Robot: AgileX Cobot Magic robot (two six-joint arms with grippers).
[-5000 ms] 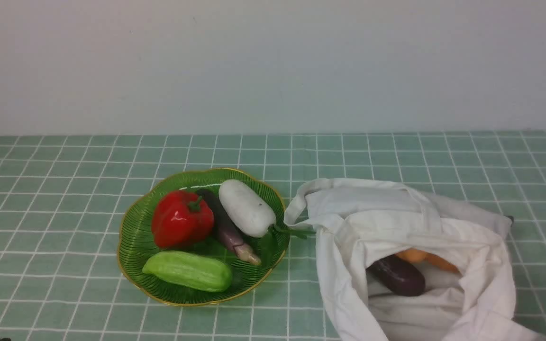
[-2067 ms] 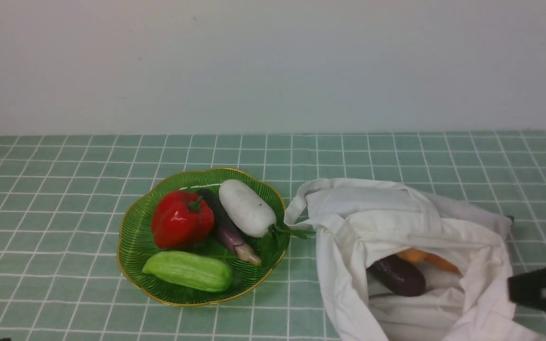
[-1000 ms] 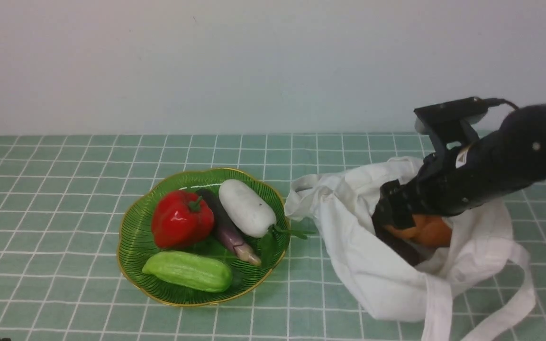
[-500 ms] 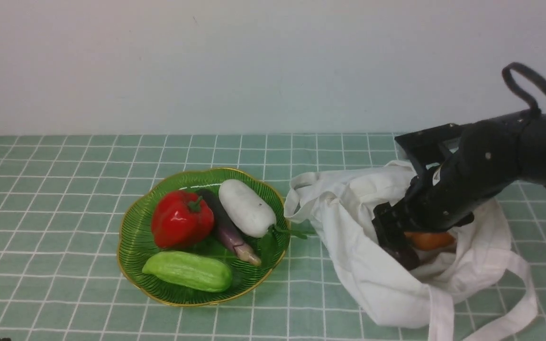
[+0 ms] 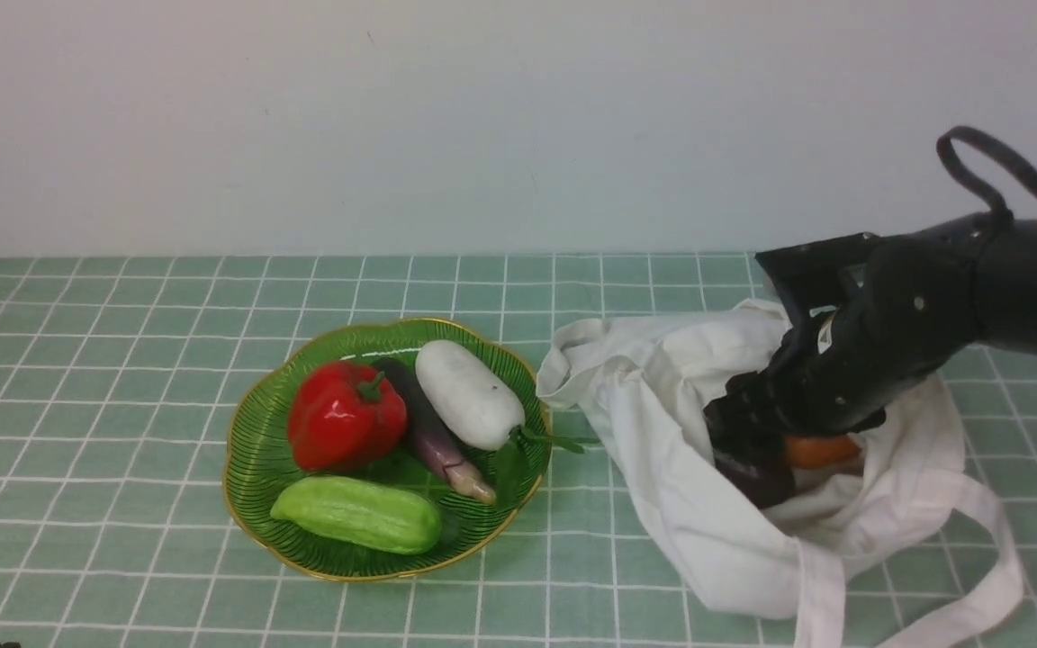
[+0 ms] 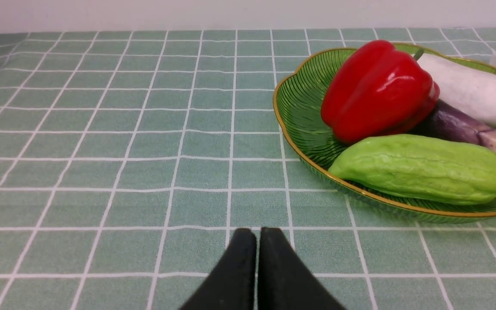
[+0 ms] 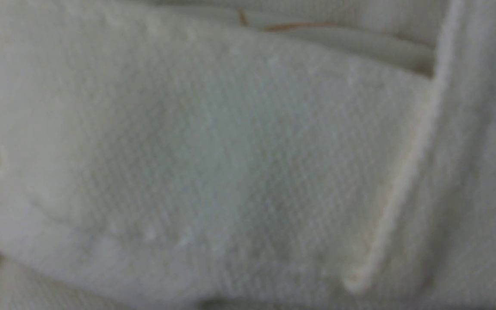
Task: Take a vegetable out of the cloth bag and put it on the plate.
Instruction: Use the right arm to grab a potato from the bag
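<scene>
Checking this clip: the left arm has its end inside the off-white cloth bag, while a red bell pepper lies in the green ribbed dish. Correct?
No. The arm with its end inside the floppy off-white cloth bag is the right arm, as the front view shows. The left gripper is shut above the green checked tablecloth. The glossy red bell pepper does lie in the shallow green ribbed dish.

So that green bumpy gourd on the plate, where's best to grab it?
Across its middle, coming down from above. The green gourd lies flat along the plate's near rim, long and narrow, so the left pincer could probably span its short width; the red pepper crowds the far side.
</scene>
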